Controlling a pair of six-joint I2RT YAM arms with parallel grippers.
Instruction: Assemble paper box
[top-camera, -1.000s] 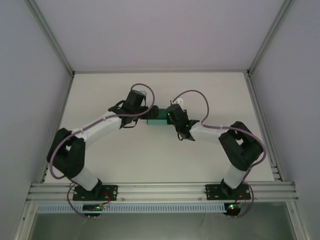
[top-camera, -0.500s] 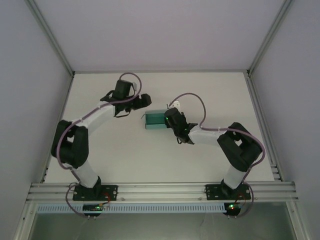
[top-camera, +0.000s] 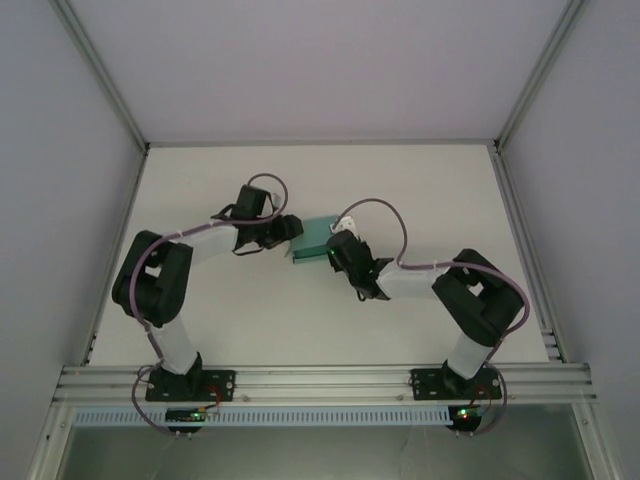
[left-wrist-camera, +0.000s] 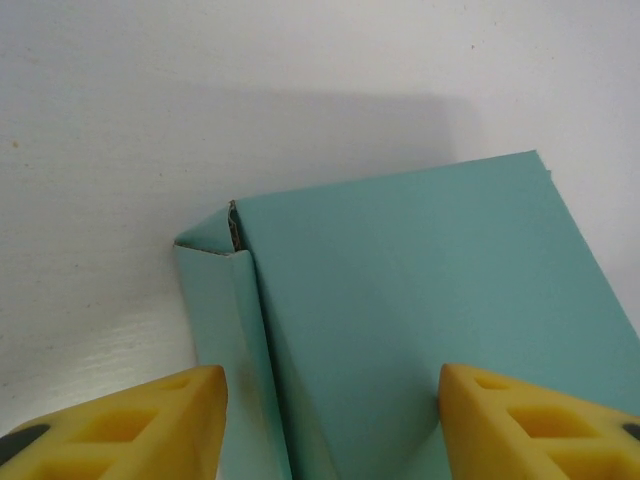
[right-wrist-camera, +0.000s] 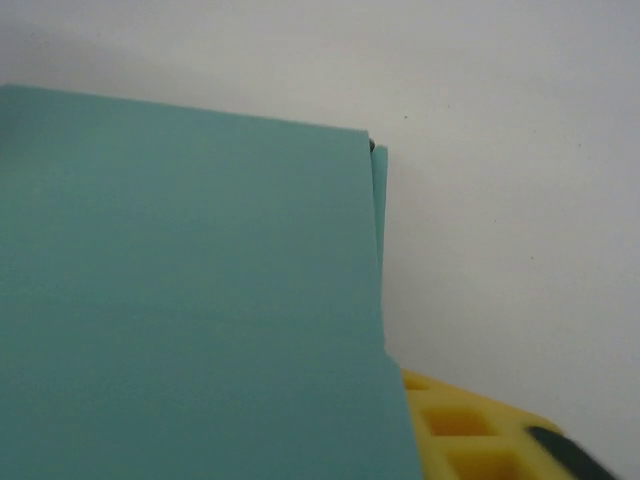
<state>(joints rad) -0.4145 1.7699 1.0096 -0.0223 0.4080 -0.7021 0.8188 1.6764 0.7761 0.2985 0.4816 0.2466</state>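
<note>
The teal-green paper box (top-camera: 312, 243) lies mid-table between my two grippers, a lighter panel tilted up at its back. My left gripper (top-camera: 291, 229) is at its left end. In the left wrist view the box (left-wrist-camera: 400, 300) runs between the yellow fingers (left-wrist-camera: 150, 425), which stand apart over its top face and folded side, so the gripper (left-wrist-camera: 335, 420) is open. My right gripper (top-camera: 335, 251) is at the box's right end. The right wrist view has a flat teal panel of the box (right-wrist-camera: 190, 300) close to the camera and covering all but one yellow finger (right-wrist-camera: 470, 425).
The white table (top-camera: 300, 330) is walled by an aluminium frame with side rails (top-camera: 100, 75). Both arm bases sit on the near rail (top-camera: 320, 382). Purple cables loop over each wrist.
The left arm came down at the box's left end with its jaws narrower. The right gripper slid nearer. The box now sits turned, with a panel raised.
</note>
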